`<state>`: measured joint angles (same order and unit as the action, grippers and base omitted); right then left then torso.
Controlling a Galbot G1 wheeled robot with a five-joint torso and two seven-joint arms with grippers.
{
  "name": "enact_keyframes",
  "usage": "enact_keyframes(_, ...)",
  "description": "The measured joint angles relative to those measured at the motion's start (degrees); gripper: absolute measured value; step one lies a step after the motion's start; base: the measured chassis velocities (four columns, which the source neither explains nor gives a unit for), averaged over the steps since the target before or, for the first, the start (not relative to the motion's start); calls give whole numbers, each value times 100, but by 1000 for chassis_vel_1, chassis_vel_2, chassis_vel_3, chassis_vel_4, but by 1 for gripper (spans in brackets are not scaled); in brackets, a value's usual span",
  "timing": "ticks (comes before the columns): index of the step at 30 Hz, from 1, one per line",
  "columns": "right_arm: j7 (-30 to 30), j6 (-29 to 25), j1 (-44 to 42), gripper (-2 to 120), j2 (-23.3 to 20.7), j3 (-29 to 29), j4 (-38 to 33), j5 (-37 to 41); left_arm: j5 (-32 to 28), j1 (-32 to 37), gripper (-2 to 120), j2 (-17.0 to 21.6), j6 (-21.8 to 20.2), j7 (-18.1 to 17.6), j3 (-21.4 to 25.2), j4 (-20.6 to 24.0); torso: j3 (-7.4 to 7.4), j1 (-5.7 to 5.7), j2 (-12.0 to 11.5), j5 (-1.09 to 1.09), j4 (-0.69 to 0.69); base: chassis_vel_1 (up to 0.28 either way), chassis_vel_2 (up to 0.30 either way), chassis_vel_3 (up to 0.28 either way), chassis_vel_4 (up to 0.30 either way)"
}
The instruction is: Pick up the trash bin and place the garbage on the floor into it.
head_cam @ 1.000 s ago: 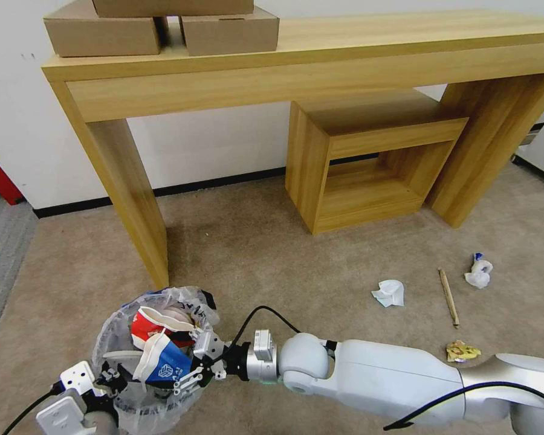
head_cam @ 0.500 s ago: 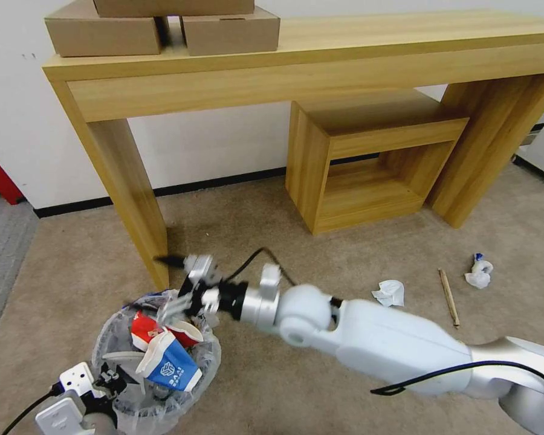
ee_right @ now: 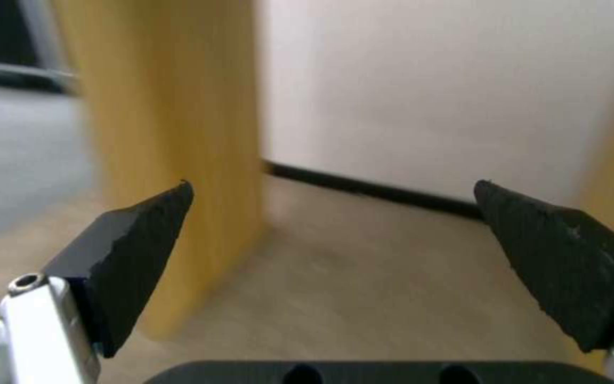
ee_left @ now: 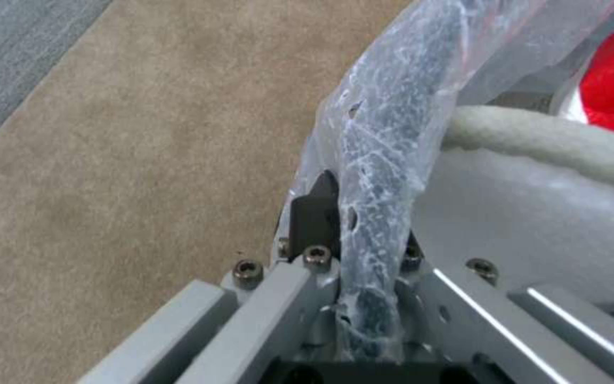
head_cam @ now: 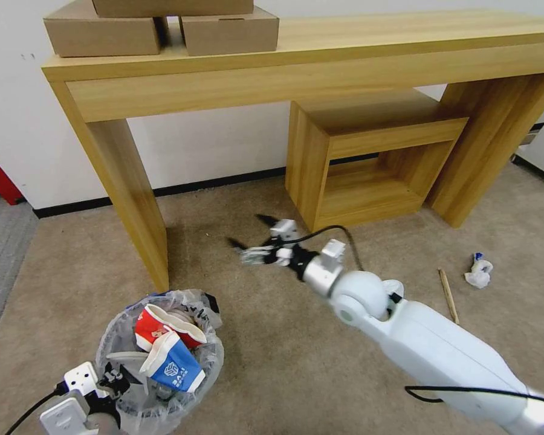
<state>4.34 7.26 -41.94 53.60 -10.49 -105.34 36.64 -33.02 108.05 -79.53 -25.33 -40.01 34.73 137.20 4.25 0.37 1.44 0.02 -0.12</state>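
The trash bin [head_cam: 157, 356] stood on the carpet at the lower left of the head view, beside the leg of the wooden table [head_cam: 296, 60]; the left gripper [ee_left: 353, 256] was clamped on its rim, pinching the dark wall and the crinkled bag liner [ee_left: 385, 138] together. Inside lay a red paper cup [head_cam: 163, 326], a blue-white carton [head_cam: 175, 368] and a white slipper [ee_left: 534, 144]. The right gripper [head_cam: 261, 238] hung above the carpet before the small wooden shelf unit [head_cam: 369, 157], its fingers spread wide and empty (the right wrist view showed only floor, wall and part of the table leg between the two black pads [ee_right: 133, 240]). Litter remaining on the floor to the right: a wooden stick [head_cam: 448, 296] and a white tissue wad [head_cam: 479, 272] with a blue scrap, near each other but apart. Handling, as judged: the wad would be light and soft, yielding to a pinch anywhere across its bulk; the stick stiff, thin and prone to roll, best taken across its middle; the bin light but the liner slippery, so the rim grip should include the rigid wall.
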Motion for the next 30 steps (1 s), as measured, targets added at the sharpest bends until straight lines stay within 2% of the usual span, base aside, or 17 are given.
enact_keyframes(1, 132, 92, -265, 100, -10, 281, -32, -83, -18, 3, 0, 42, 0, 23, -20, 0, 0, 0, 0, 0, 1, 0, 0, 0, 0)
enact_keyframes(2, 132, 92, -265, 100, -10, 281, -32, -83, -18, 3, 0, 42, 0, 23, -20, 0, 0, 0, 0, 0, 1, 0, 0, 0, 0)
enact_keyframes(5, 319, 238, -1054, 100, -77, 1068, -167, -383, -4, 6, 0, 161, 4, 81, -92, 0, 0, 0, 0, 2, -1, 0, 0, 0, 0)
enact_keyframes(6, 319, 238, -1054, 100, -77, 1068, -167, -383, -4, 6, 0, 161, 4, 81, -92, 0, 0, 0, 0, 2, -1, 0, 0, 0, 0)
enact_keyframes(9, 345, 317, -1733, 100, -137, 1844, -445, -631, 32, -24, 0, 299, 24, 101, -214, 0, 0, 0, 0, 0, 0, 0, 0, 0, 0)
enact_keyframes(10, 345, 317, -1733, 100, -137, 1844, -445, -631, 32, -24, 0, 299, 24, 101, -214, 0, 0, 0, 0, 0, 0, 0, 0, 0, 0)
enact_keyframes(13, 441, 326, -2536, 100, -116, 2550, -723, -1246, 36, -38, 0, 446, 80, 128, -349, -1, -1, 0, 0, -2, -1, 0, 0, 0, 0)
enact_keyframes(15, 555, 241, -2796, 100, -63, 2718, -758, -1497, 36, -36, 0, 485, 93, 130, -372, 0, 0, 0, 0, 0, 1, 0, 0, 0, 0)
enact_keyframes(17, 746, 103, -3292, 100, 135, 3112, -837, -1896, 49, -52, 0, 584, 111, 130, -419, 4, -1, 0, 0, -2, 0, 0, 0, 0, 0)
enact_keyframes(18, 746, 103, -3292, 100, 135, 3112, -837, -1896, 49, -52, 0, 584, 111, 130, -419, 4, -1, 0, 0, -2, 0, 0, 0, 0, 0)
enact_keyframes(20, 1014, -287, -3826, 100, 611, 3570, -906, -2146, 84, -107, 0, 755, 125, 131, -487, 2, -1, 0, 1, 0, 0, 0, 0, 0, 0)
enact_keyframes(22, 1043, -354, -3902, 100, 705, 3635, -913, -2218, 86, -118, 0, 784, 128, 131, -495, 0, -1, 0, 0, -1, -1, 0, 0, 0, 0)
enact_keyframes(25, 1076, -809, -4267, 100, 1205, 4015, -987, -2771, 117, -189, 0, 937, 159, 151, -564, -27, -1, 0, 0, -1, -1, 0, 0, 0, 0)
enact_keyframes(30, 1094, -870, -4465, 100, 1592, 4366, -1194, -2893, 225, -203, 0, 936, 218, 192, -667, -73, -1, 0, 0, -2, 0, 0, 0, 0, 0)
